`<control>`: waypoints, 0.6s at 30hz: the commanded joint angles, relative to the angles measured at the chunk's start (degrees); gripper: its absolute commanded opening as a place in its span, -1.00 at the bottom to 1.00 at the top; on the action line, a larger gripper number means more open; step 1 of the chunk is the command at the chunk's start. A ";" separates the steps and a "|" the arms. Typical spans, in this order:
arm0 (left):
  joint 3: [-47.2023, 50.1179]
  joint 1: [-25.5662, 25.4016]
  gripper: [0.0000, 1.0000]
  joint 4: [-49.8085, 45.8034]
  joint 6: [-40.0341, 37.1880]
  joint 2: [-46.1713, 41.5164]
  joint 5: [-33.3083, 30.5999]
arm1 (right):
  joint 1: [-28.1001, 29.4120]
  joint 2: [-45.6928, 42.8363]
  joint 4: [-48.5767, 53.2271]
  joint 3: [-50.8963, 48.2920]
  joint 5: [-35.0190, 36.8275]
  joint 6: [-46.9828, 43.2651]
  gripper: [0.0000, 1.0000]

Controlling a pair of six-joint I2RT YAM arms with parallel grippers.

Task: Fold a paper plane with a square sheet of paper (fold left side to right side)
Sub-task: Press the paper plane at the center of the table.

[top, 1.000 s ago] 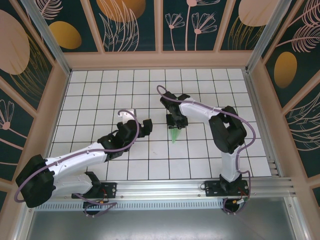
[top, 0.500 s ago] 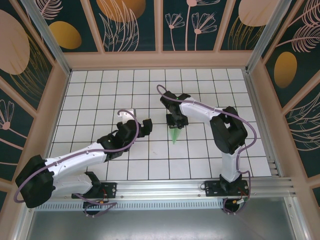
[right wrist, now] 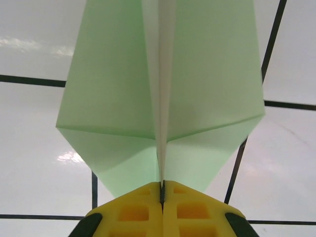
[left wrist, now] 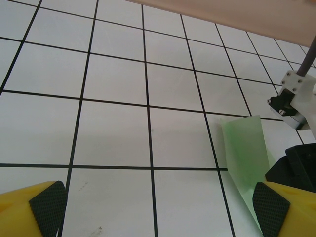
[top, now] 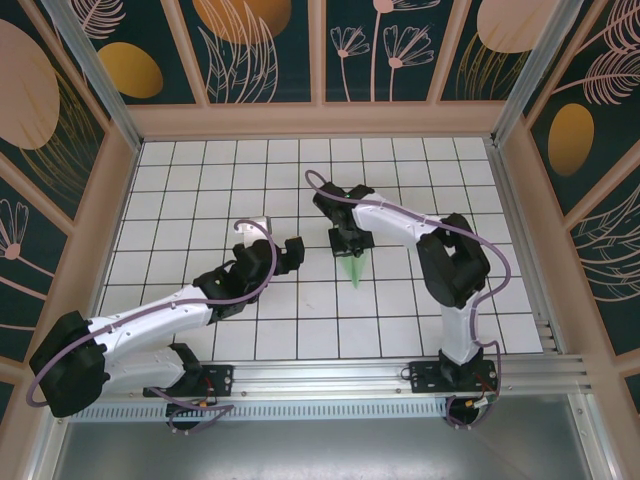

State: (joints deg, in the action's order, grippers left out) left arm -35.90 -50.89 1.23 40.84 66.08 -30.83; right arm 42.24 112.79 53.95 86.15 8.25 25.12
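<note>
Risk of slippage is noted: the paper plane (right wrist: 118, 98), lying near the middle of the tabletop (top: 200, 200), is pinched at one end of its central ridge by the right gripper (right wrist: 162, 190), pressed together on a narrow margin only. If lifted or dragged, the ridge may be pulled free or the thin wings creased. The left gripper (left wrist: 160, 207) is held spread, just left of the tabletop's middle, touching nothing.
</note>
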 commanded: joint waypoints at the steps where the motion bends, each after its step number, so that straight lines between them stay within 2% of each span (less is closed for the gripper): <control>1: -0.43 0.27 0.97 0.00 0.37 -0.86 -2.00 | 1.80 2.20 5.92 3.24 5.05 -1.13 -0.88; 13: -0.31 0.29 0.97 -0.71 0.47 -1.57 -2.20 | 1.88 4.55 5.01 2.88 5.04 0.96 -0.82; 18: -0.66 0.31 0.97 -0.76 0.47 -1.05 -1.83 | 1.70 5.09 4.87 2.98 4.49 1.24 -0.67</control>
State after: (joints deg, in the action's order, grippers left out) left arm -35.90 -50.89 1.19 40.84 65.49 -31.64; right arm 44.21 116.84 57.01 88.16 12.19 25.71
